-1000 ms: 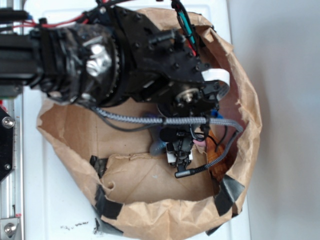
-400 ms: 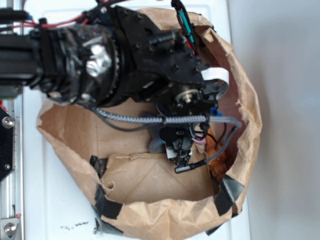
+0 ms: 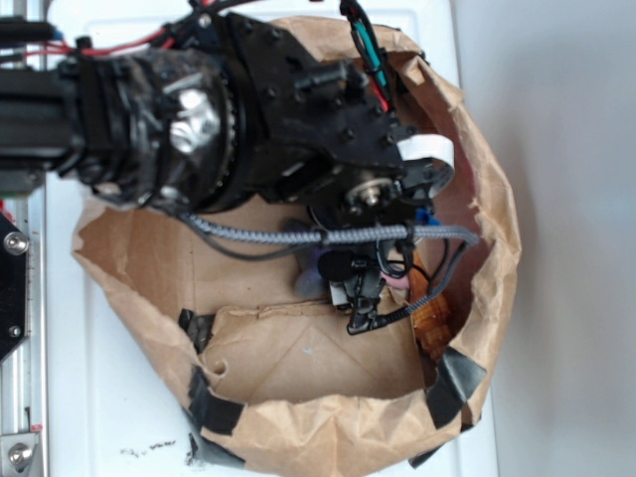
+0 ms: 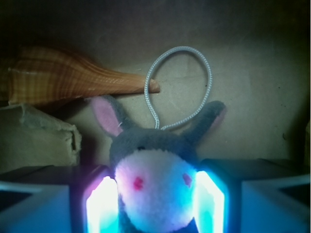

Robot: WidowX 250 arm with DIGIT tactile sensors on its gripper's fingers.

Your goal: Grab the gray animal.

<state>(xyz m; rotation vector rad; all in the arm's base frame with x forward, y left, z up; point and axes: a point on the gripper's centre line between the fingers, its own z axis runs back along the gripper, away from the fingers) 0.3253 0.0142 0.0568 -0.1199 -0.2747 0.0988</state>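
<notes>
Brown paper lines the bag (image 3: 328,417) where the gripper (image 4: 155,204) works, its glowing pads (image 4: 102,206) apart at 9 and 3 o'clock of the gray animal's (image 4: 155,194) white face, ears and long axis pointing to 12, seashell (image 4: 73,80) lying beyond.

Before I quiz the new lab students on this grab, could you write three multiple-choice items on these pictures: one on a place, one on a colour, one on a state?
1. Where is the seashell?
A. behind the bunny, upper left
B. between the gripper's fingers
C. on the bunny's head

2. What colour lines the bunny's ear?
A. green
B. pink
C. black

3. How does the gripper stand?
A. far above the bunny
B. closed on the shell
C. fingers either side of the bunny's face

Key: A, the wrist view shows it behind; B, the left ear is pink; C, lit fingers flank the white face.
</notes>
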